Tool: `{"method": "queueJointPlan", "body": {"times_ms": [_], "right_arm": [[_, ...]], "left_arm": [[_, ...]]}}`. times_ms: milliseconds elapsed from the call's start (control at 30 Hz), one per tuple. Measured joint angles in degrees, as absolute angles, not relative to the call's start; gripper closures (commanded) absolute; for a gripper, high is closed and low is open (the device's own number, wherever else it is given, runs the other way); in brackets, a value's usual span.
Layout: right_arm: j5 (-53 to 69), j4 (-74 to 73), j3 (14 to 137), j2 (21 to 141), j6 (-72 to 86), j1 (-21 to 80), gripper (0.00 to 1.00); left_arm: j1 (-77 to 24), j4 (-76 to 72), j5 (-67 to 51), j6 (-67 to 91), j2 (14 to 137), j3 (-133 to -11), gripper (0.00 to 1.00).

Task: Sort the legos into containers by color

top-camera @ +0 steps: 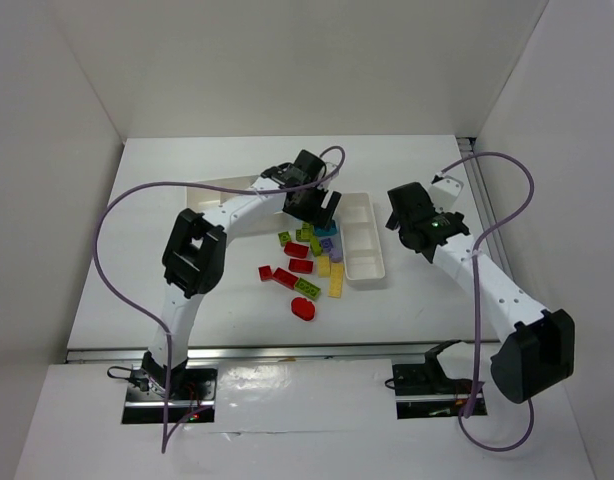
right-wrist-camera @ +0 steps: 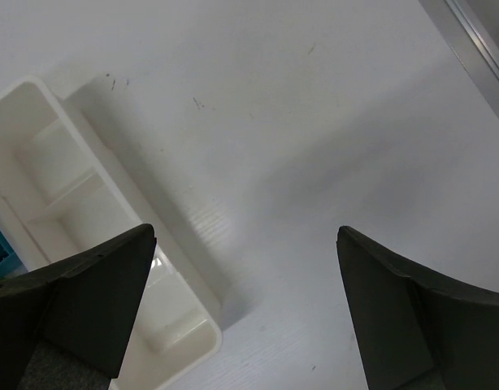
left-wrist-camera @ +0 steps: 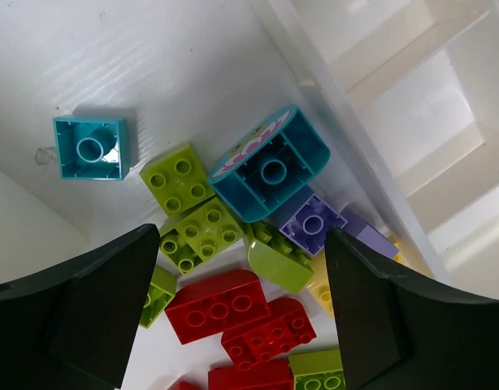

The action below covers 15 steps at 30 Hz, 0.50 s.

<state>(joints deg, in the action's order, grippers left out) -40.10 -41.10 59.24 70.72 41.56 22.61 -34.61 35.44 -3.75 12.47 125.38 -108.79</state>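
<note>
Legos [top-camera: 312,262] lie in a loose spread on the table [top-camera: 187,290], touching the near long wall of the narrow tray [top-camera: 367,281]; no brick shows in a compartment.

Left gripper [left-wrist-camera: 243,244] hangs over the spread, jaws wide apart, empty. Right gripper [right-wrist-camera: 245,236] is over bare table beside the same tray, jaws wide apart, empty.

Risks, as judged:
- some bricks press together, so closing on one likely drags a neighbour of another colour
- big teal piece [left-wrist-camera: 270,166] lies tilted on the lilac brick [left-wrist-camera: 313,224] and may slip or roll
- a finger could strike the tray wall [left-wrist-camera: 347,138] and shove the tray

Left wrist alone shows the teal piece hollow side up, and a lone teal brick [left-wrist-camera: 91,146] apart from the rest. Top view alone shows the red oval piece [top-camera: 304,308] nearest the bases, and the wider tray [top-camera: 212,195] half hidden behind the left arm
</note>
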Motion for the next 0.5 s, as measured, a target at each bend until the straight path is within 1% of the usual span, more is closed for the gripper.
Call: {"method": "queueJointPlan", "body": {"times_ms": [33, 333, 400, 500], "right_arm": [[-40.1, -41.1, 59.2, 70.7, 41.6, 22.3, 0.0], [-40.0, -41.2, 59.2, 72.7, 42.2, 22.1, 0.0], [-39.9, -41.2, 59.2, 72.7, 42.2, 22.1, 0.0], [-39.9, -41.2, 59.2, 72.7, 42.2, 22.1, 0.0]], "left_arm": [[-34.6, 35.5, -3.7, 12.1, 125.4, -108.4, 0.09], [-35.4, 33.7, -4.1, 10.2, 125.9, -107.4, 0.08], [-35.8, 32.8, -3.7, 10.2, 126.7, -107.5, 0.11], [-36.3, 32.0, -2.7, 9.9, 128.5, -107.7, 0.12]]}}
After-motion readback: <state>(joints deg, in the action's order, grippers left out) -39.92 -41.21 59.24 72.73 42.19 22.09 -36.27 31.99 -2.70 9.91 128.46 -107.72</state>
